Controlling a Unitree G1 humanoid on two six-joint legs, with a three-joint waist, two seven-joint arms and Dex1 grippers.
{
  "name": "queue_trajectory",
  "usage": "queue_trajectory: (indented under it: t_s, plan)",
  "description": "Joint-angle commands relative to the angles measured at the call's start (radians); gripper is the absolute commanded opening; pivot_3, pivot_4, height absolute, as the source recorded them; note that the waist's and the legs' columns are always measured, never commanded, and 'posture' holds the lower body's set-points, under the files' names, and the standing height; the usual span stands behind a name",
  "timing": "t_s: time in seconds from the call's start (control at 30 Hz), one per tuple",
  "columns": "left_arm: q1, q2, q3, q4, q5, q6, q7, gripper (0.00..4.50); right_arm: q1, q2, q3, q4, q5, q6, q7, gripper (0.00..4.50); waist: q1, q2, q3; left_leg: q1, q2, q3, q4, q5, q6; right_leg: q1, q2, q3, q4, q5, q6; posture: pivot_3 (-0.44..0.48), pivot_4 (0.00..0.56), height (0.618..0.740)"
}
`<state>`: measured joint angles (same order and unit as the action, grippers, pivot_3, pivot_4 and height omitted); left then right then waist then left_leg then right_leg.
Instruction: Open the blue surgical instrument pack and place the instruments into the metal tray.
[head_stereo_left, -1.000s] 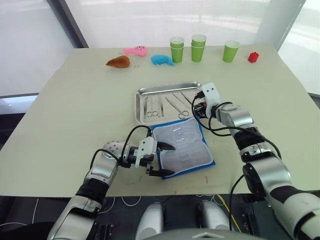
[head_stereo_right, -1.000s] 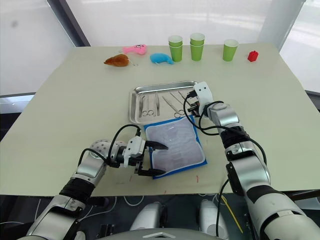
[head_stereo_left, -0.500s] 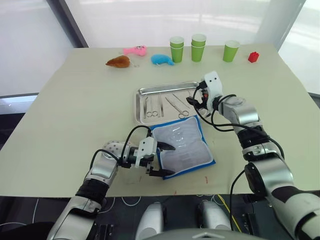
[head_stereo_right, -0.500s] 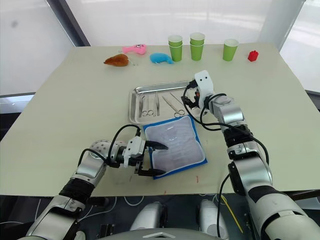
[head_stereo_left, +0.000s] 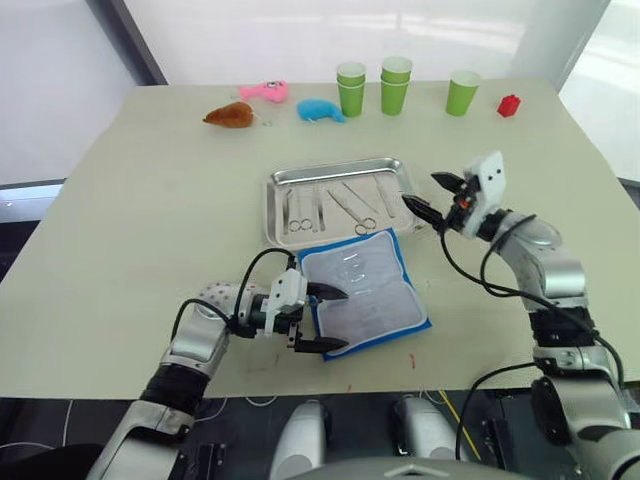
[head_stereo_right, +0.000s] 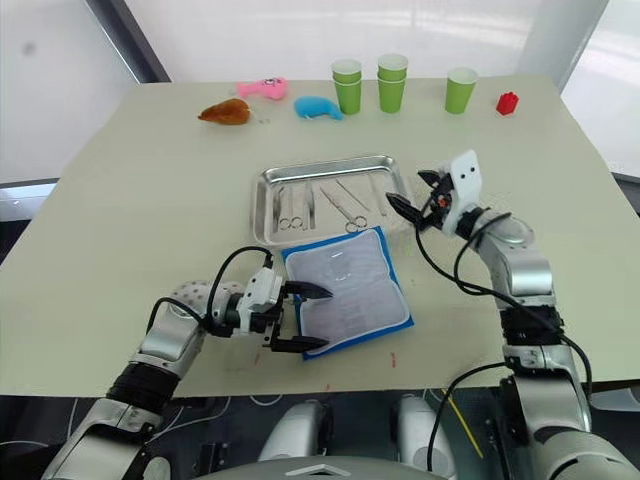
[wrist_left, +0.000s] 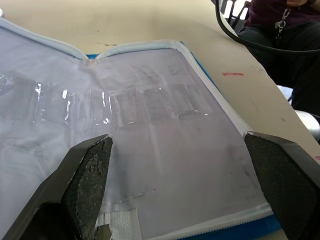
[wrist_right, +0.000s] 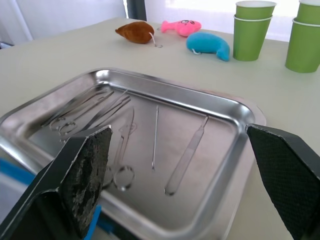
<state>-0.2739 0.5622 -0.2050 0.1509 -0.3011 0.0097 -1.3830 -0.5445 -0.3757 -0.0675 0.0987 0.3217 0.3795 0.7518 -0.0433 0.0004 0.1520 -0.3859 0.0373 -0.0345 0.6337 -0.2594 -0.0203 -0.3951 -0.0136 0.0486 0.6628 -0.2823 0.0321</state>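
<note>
The blue surgical instrument pack (head_stereo_left: 366, 296) lies open on the table, its pale lining (wrist_left: 150, 125) facing up and its pockets looking flat. Just behind it stands the metal tray (head_stereo_left: 283, 182) with several thin silver instruments (head_stereo_left: 330, 208) lying in it, also seen close up as instruments (wrist_right: 125, 131) inside the tray's rim (wrist_right: 235, 107). My left gripper (head_stereo_left: 343, 320) is open at the pack's near left edge, one finger over the lining and one at the border. My right gripper (head_stereo_left: 425, 192) hangs open and empty just off the tray's right end.
Along the far edge stand green paper cups (head_stereo_left: 397, 85), a red block (head_stereo_left: 509, 104), a blue plush (head_stereo_left: 320, 110), a pink plush (head_stereo_left: 263, 91) and a brown plush (head_stereo_left: 231, 115). Bare tabletop lies on both sides of the tray and pack.
My right gripper has opened and drawn back from the tray's right end to the right and upward. The left gripper stays at the pack. The camera has shifted slightly.
</note>
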Motion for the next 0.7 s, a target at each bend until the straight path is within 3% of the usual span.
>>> queue_trajectory:
  t_s: [0.03,0.17,0.3,0.5,0.7]
  plan:
    - [0.017,0.026,0.048,-0.104,-0.058,0.083,0.031,4.5,0.043,-0.029,-0.056,-0.099,0.071,-0.031,0.046,4.48,0.0,-0.003,0.007,-0.001,0.0,0.0,0.0,0.0,0.0,-0.001,0.0,0.0,0.0,0.0,0.0,0.0,0.15,0.74]
    - [0.024,0.036,0.135,-0.224,-0.177,0.144,0.053,4.5,0.128,-0.058,-0.108,-0.146,0.135,-0.055,0.092,4.48,0.005,-0.007,0.012,-0.015,0.0,-0.001,0.002,0.0,0.0,-0.012,0.0,-0.002,0.001,0.001,0.0,0.0,0.15,0.74]
    - [0.028,0.042,0.199,-0.276,-0.239,0.19,0.09,4.5,0.176,-0.07,-0.142,-0.166,0.178,-0.069,0.106,4.48,0.009,-0.009,0.014,-0.016,0.0,0.0,0.002,0.0,0.0,-0.013,-0.002,-0.002,0.0,0.001,0.0,0.0,0.15,0.74]
    - [-0.003,0.053,0.359,-0.24,-0.321,0.236,0.193,4.5,0.286,-0.128,-0.203,-0.207,0.247,-0.081,0.173,4.48,0.009,-0.011,0.016,-0.016,0.0,-0.002,0.003,0.0,0.0,-0.013,-0.002,-0.003,0.001,0.001,0.0,0.0,0.15,0.74]
    - [0.125,0.134,0.545,-0.177,-0.33,0.244,0.226,4.5,0.466,-0.204,-0.287,-0.22,0.269,-0.134,0.253,4.48,0.002,-0.011,0.016,-0.015,0.0,0.0,0.003,0.0,0.0,-0.013,-0.002,-0.002,0.001,0.001,0.0,0.0,0.15,0.74]
